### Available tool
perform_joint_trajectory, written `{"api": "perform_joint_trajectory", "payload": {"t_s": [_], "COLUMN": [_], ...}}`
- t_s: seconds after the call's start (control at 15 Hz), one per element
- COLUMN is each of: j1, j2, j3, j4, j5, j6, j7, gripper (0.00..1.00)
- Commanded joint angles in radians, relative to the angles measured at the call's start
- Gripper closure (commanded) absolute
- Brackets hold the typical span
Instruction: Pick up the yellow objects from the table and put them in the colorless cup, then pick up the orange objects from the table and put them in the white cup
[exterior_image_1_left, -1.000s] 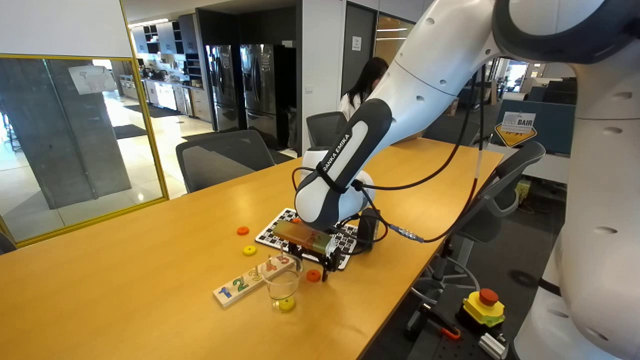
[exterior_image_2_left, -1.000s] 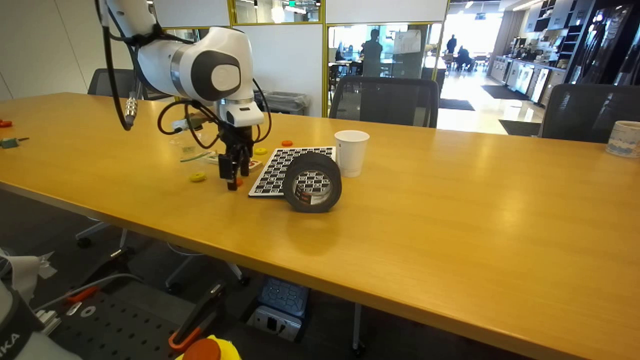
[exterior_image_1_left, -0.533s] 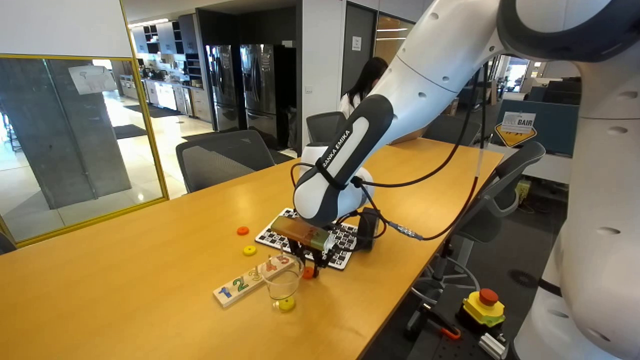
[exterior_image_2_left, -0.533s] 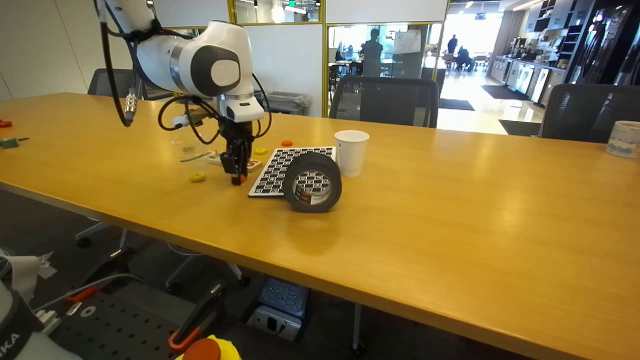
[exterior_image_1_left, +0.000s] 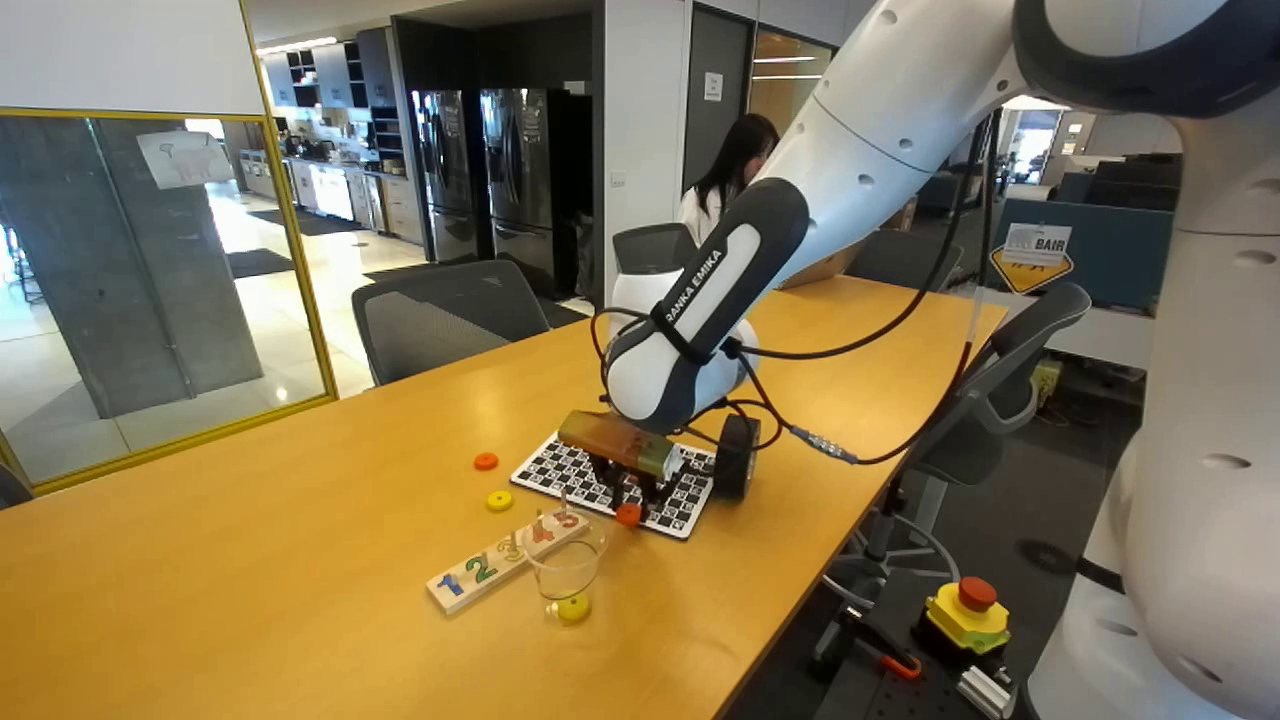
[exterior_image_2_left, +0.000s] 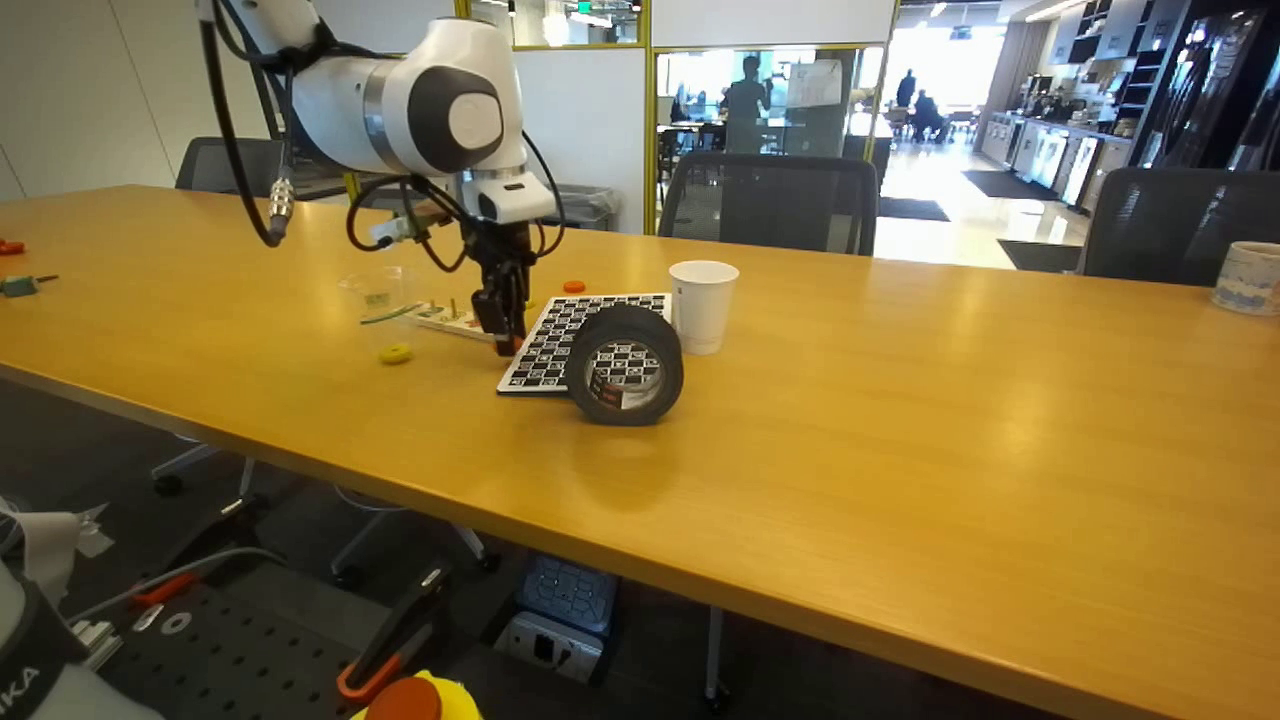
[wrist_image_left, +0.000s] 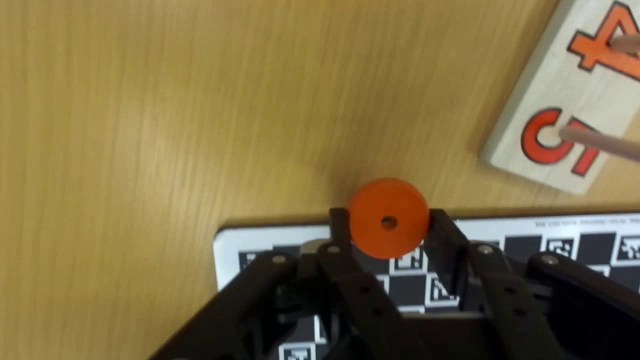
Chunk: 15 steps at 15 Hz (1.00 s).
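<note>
Gripper (wrist_image_left: 389, 219) has both fingers (wrist_image_left: 339, 225) clamped on an orange disc (wrist_image_left: 388, 200), one tip ea. side, so it sits btwn the very ends w/ its hole showing in the wrist view. There it overlaps the edge of the checkered board (wrist_image_left: 275, 234); it's held low. Numbered block (wrist_image_left: 555, 175) is nr. Another orange disc (exterior_image_1_left: 485, 461) & a yellow disc (exterior_image_1_left: 499, 501) lie on the table (exterior_image_1_left: 300, 560), apart fr. the fingers. White cup (exterior_image_2_left: 704, 310) stands across the board.

White light pours in from the far end and glares off the floor (exterior_image_2_left: 918, 178), while the table (exterior_image_2_left: 1000, 435) takes a soft sheen with dimness beneath; in the wrist view the gripper (wrist_image_left: 385, 220) is dark and blurred, the pegs (wrist_image_left: 605, 142) soft
</note>
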Motion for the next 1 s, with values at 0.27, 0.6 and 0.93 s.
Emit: {"api": "perform_joint_trajectory", "payload": {"t_s": [0.27,0.6,0.93], "j1": [-0.046,-0.083,-0.091], "j2": [-0.091,-0.004,0.062], "j3": [-0.076,-0.091,-0.136], "j4": [0.134,0.283,0.365], "j5": [-0.195,-0.202,-0.202], "j6": [-0.052,-0.046,-0.052], "j7": [0.030,0.019,0.028], "gripper": [0.75,0.75,0.76]}}
